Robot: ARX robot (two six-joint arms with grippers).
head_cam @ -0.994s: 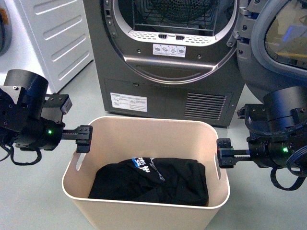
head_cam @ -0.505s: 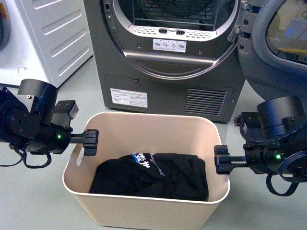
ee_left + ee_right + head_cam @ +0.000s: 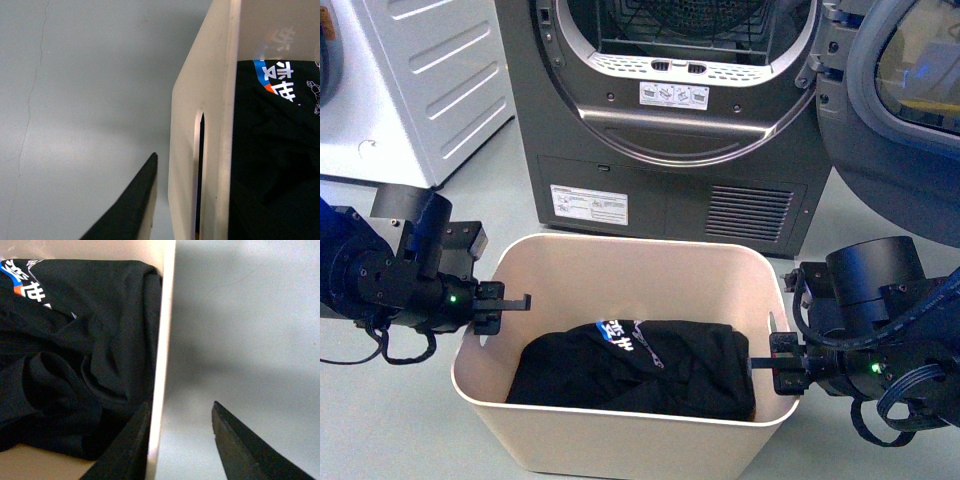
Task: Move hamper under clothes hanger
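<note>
The beige hamper [image 3: 620, 246] stands on the floor in front of me, with a black printed garment [image 3: 640, 365] lying in it. My left gripper [image 3: 501, 306] is open at the hamper's left wall. In the left wrist view one dark finger [image 3: 134, 207] is outside that wall [image 3: 210, 100], beside the handle slot [image 3: 199, 165]; the other finger is hidden. My right gripper [image 3: 778, 372] is open astride the right wall [image 3: 165, 315], one finger [image 3: 132, 442] inside by the garment and one outside. The clothes hanger is out of view.
A dark grey dryer [image 3: 670, 150] stands close behind the hamper, its round door [image 3: 905, 90] swung open to the right. A white appliance [image 3: 410, 80] stands at the back left. Grey floor [image 3: 880, 455] lies on both sides of the hamper.
Both grippers have come down and in onto the hamper's side walls, the right one dropping most. The hamper has stayed where it was.
</note>
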